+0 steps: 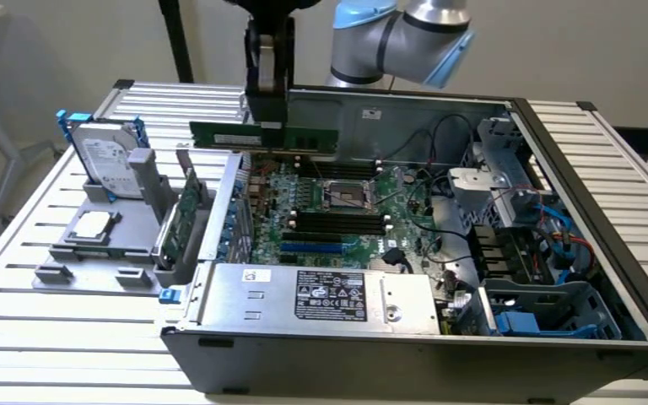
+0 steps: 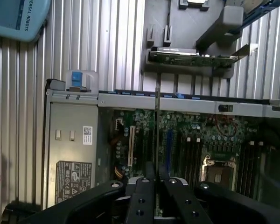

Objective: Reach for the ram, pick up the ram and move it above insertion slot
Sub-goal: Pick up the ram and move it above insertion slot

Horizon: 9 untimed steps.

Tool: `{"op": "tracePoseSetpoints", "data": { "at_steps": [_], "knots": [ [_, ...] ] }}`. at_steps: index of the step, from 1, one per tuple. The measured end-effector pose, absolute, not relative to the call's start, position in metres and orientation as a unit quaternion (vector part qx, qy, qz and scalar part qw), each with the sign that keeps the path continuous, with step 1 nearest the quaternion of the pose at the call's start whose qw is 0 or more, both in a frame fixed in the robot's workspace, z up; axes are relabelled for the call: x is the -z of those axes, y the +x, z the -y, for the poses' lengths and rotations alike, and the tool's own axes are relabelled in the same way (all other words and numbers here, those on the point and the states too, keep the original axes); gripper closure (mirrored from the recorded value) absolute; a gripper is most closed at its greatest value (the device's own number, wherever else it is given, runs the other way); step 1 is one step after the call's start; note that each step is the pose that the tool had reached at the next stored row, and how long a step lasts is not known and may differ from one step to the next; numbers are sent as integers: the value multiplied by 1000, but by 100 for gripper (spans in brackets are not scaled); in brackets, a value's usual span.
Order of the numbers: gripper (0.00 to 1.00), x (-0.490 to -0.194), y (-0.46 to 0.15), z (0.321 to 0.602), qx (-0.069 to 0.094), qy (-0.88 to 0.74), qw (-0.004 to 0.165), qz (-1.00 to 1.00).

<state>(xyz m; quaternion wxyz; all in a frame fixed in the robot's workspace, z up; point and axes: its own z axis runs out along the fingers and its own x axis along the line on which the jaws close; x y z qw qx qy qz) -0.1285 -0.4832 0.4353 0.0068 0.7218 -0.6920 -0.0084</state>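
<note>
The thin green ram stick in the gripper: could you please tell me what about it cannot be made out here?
- Grip contact: in the exterior view the black gripper covers the thin green ram stick's upper edge.
- Ram faces: the wrist view sees it edge-on.
- Which black motherboard slot lies beneath: cannot tell.

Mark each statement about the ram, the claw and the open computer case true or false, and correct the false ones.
1. The claw holds the ram in the air. True.
2. The ram lies flat on the slatted table. False: it hangs level above the motherboard.
3. A hard drive stands in the grey holder on the exterior view's left. True.
4. The computer case is closed. False: it is open, its inside exposed.
</note>
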Motion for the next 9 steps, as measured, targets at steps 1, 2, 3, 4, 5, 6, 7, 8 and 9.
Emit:
{"op": "tracePoseSetpoints", "data": {
  "at_steps": [1, 2, 3, 4, 5, 6, 7, 8, 9],
  "knots": [
    [86, -434, -124, 483, 8, 722, 7, 692],
    [86, -433, -119, 482, 8, 722, 7, 692],
    [86, -432, -115, 481, 8, 722, 7, 692],
    [86, -430, -110, 479, 8, 722, 7, 692],
    [86, -428, -106, 478, 8, 722, 7, 692],
    [86, -427, -101, 476, 8, 722, 7, 692],
    [86, -425, -97, 474, 8, 722, 7, 692],
    [86, -423, -92, 472, 8, 722, 7, 692],
    [86, -421, -88, 469, 8, 722, 7, 692]
  ]
}}
